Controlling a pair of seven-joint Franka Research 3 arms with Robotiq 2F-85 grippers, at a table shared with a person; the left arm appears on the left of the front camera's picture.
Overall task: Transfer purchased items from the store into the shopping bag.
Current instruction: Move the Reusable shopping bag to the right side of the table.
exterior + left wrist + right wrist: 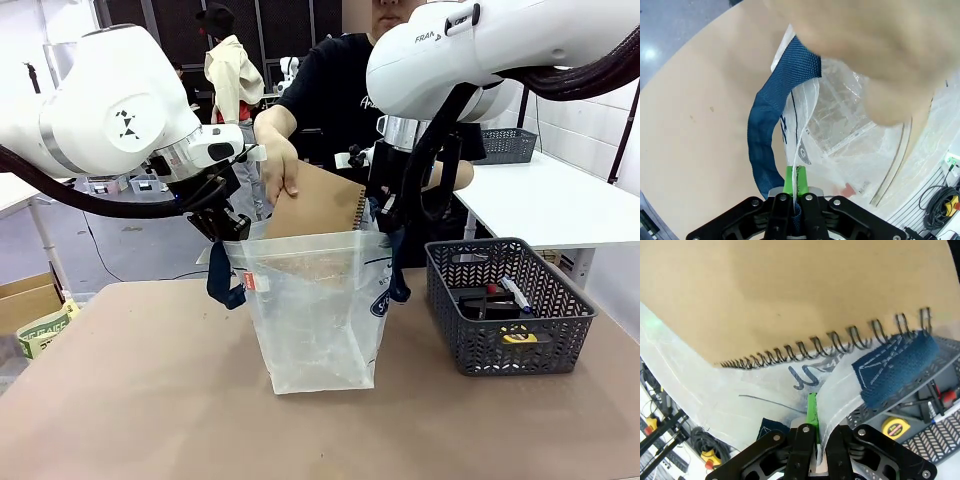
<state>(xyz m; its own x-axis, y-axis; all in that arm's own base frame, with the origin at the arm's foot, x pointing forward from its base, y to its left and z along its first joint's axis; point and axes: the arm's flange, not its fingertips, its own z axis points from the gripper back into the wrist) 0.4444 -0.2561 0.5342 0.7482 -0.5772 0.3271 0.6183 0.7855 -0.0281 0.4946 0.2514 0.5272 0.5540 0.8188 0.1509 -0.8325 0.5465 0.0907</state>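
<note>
The translucent shopping bag [315, 310] stands open mid-table with navy strap handles [767, 140]. My left gripper [232, 232] is shut on the bag's left rim [795, 176]. On the right rim [812, 410], beside a navy strap [895, 369], my right gripper [390, 222] is also shut. A person's hand [280, 168] holds a brown spiral notebook [322, 205] partly inside the bag's mouth; its wire spine [830, 347] lies close above my right fingers. A white-and-blue marker [515, 293] and a small red-and-black object [489, 292] lie in the basket.
The dark grey mesh basket [560, 335] sits right of the bag and also holds a yellow tape measure [520, 338]. A white side table [560, 205] at the back right carries a second grey basket [506, 145]. Cardboard boxes [28, 300] stand off the left edge.
</note>
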